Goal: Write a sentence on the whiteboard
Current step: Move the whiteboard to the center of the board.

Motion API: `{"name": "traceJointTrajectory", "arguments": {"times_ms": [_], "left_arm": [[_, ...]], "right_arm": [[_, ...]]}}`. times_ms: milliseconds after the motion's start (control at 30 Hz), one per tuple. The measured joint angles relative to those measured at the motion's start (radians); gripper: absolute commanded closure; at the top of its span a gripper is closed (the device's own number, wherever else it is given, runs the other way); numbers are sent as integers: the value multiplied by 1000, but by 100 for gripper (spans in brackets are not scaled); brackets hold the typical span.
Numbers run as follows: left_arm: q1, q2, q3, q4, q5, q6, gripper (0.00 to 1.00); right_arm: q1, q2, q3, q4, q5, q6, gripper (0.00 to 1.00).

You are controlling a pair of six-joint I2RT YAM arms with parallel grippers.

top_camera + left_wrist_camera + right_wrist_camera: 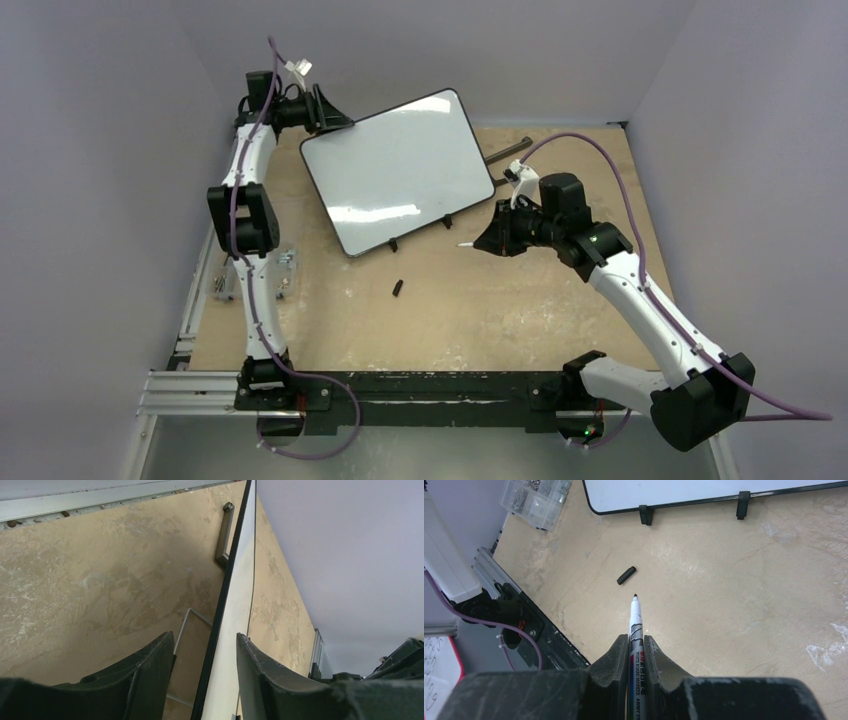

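Pale grey walls, scuffed tan wood tabletop [480, 320]. Top view: whiteboard [400, 170] upper centre, skewed, glossy white face with a glare streak, thin black rim, rounded corners. Left claw [325, 112] sits at its upper-left corner. Right claw [490, 243] right of centre, clenched on a marker [466, 243], tip pointing left, off the board. Small black cap [398, 289] lies loose below the board.

Left wrist: board seen edge-on, running up the middle between two matte black fingers [150, 665]. Thin wire stand [182, 625] behind it. The claw isn't pinching the board yet.

Right wrist: marker barrel is white with printed text and a black tip, wedged between the fingers. Cap just beyond the tip. Board's lower edge and black feet [643, 515] along the top of the frame.
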Motion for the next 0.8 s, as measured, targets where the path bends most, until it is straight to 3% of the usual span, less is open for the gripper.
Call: {"name": "traceJointTrajectory", "arguments": {"times_ms": [133,300,800], "left_arm": [[-11,3,14,-32,16,21,59],[-23,3,24,-56,38,51,71],[-66,2,3,-144,79,141,91]], "right_arm": [[0,0,0,-2,0,0,100],[0,3,0,-2,-1,0,100],[0,3,0,-5,-2,0,100]]}}
